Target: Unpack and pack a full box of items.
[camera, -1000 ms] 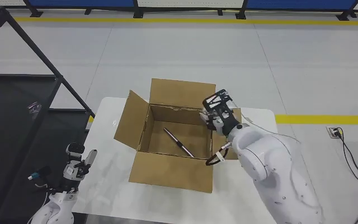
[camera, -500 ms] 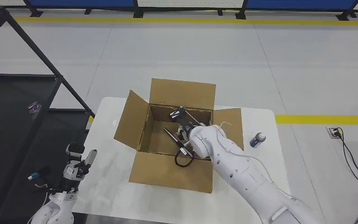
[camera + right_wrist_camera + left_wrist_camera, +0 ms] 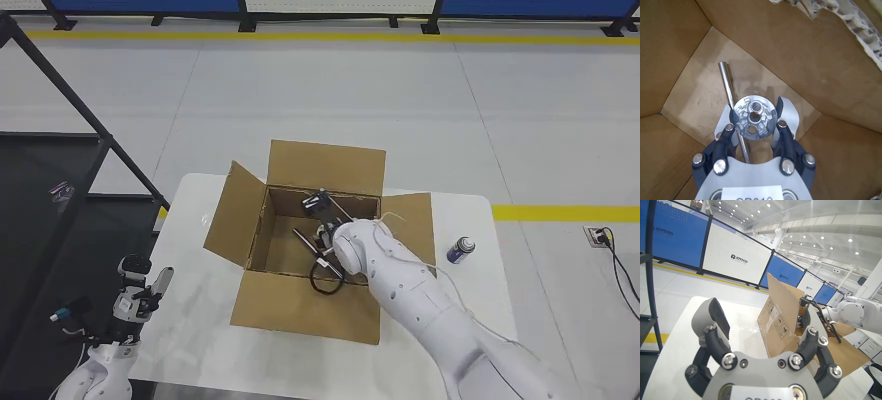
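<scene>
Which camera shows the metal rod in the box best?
Right wrist view: the metal rod lies on the box floor, behind the metal disc in the right gripper. The top view shows one end beside the arm; in the left wrist view a box flap hides it.

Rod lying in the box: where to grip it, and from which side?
Mid-shaft, from straight above, gripper turned to close across the rod. It is thin, round and lies flat on the box floor, and the box walls bar any sideways approach. The right gripper holds a metal disc, so probably release that first.
</scene>
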